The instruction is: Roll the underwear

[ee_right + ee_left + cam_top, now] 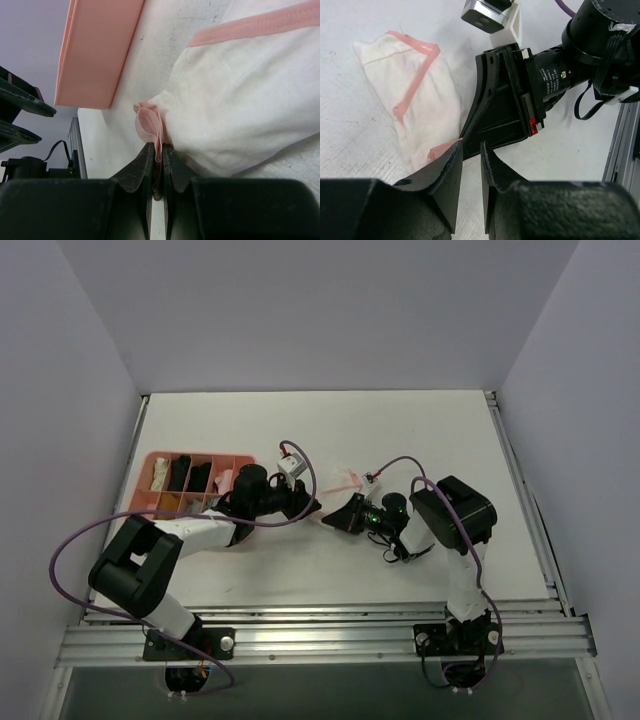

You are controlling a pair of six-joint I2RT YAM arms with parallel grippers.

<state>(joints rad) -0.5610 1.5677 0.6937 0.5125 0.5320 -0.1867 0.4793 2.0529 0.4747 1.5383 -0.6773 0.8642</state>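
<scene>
The underwear (pixel 343 479) lies flat on the table (pixel 430 430) near its middle, a pale folded pad with pink trim, just past the tips of both grippers. The right gripper (pixel 156 148) is clamped on its near corner. The fingers press a small fold of the pink trim between them with no gap showing (the right wrist view has the cloth bunched right at the tips). From that pinch the rest of the garment spreads away over the table.

The left gripper (pixel 471 151) comes in from the opposite side, its tips just beside the right gripper's tips and that same corner. Its fingers stand a narrow slit apart with table showing through, and nothing is held. One finger (pixel 451 167) is at the edge of the cloth, but whether it touches I cannot tell. In the left wrist view the underwear lies up and to the left of these tips, its trim running as a bent line across the top face.

A pink tray (pixel 152 456) holding rolled garments (pixel 200 476) sits to the left of the underwear, with the left arm's wrist between the two. Beyond the underwear the table runs bare to the back wall, and on the right the right arm stands between the garment and the side rail. On the near side the strip between the garment and the table's front edge is mostly bare.
</scene>
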